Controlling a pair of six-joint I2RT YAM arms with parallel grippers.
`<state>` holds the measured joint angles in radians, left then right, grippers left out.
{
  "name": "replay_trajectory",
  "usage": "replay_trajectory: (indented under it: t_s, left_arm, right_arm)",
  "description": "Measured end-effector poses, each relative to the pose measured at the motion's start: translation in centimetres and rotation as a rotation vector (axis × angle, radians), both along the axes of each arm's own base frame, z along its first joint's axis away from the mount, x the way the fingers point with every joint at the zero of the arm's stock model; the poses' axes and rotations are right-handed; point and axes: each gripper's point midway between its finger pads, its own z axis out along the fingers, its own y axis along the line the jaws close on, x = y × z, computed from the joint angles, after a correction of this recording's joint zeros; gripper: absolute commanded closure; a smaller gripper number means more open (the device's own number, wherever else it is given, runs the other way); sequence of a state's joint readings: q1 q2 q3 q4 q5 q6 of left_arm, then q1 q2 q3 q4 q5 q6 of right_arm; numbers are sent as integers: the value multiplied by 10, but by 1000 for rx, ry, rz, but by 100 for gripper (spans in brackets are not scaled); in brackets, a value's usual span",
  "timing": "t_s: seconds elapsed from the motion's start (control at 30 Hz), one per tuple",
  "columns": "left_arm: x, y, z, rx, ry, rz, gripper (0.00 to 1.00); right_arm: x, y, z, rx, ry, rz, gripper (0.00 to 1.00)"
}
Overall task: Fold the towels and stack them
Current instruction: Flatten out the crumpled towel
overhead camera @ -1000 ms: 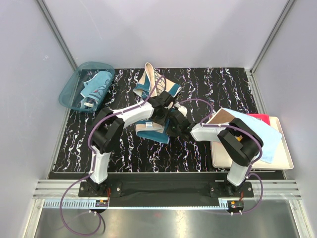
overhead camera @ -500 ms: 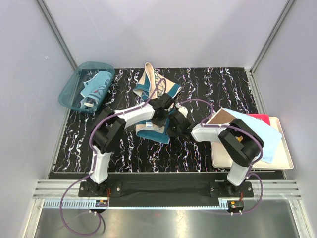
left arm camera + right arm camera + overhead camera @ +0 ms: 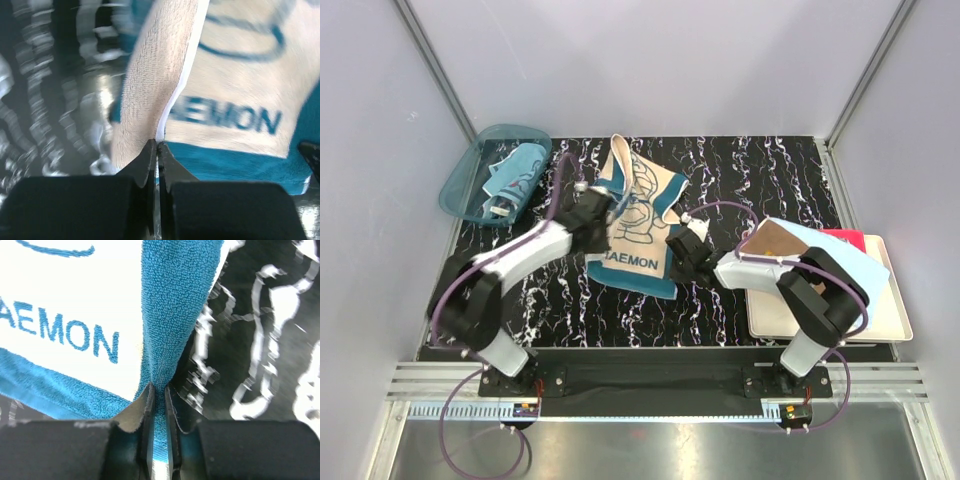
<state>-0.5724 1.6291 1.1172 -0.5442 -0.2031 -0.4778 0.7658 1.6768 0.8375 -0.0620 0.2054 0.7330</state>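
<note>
A cream and teal terry towel with blue lettering [image 3: 640, 225] lies in the middle of the black marbled tabletop [image 3: 770, 180]. The left gripper [image 3: 594, 214] pinches its 9 o'clock edge, the right gripper [image 3: 682, 242] its 3 o'clock edge (both clamped on cloth), likely stretching it flat for folding.

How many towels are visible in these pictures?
5. One teal-and-cream towel at the centre; one patterned teal towel in the basket; light blue towel, red towel and brown towel piled on the tray. More may be hidden underneath.
</note>
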Motion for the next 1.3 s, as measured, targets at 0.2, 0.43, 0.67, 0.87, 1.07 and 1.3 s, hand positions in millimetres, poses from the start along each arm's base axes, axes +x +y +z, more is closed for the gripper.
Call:
replay_trajectory:
  t_s: [0.2,0.43,0.67,0.87,1.07,1.3]
  left_arm:
    - [-30,58,27,-178,-70,256,100]
    - [-93,77,-9,-264,39,405,100]
    - [-113,91,-39,-294,122,490,100]
    - [-118,85,-53,-293,180,451,68]
    - [-122,89,-54,-268,189,429,48]
    - [-131,94,-51,-249,199,411,47]
  right_arm:
    - [-21,-20,6,-72,47,37,81]
    - [-49,-40,25,-82,88,66,72]
    - [-60,-51,20,-131,125,89,47]
    - [-77,-57,7,-136,186,110,47]
    - [-96,-57,0,-91,242,118,47]
    - [-104,-58,2,-67,261,116,48]
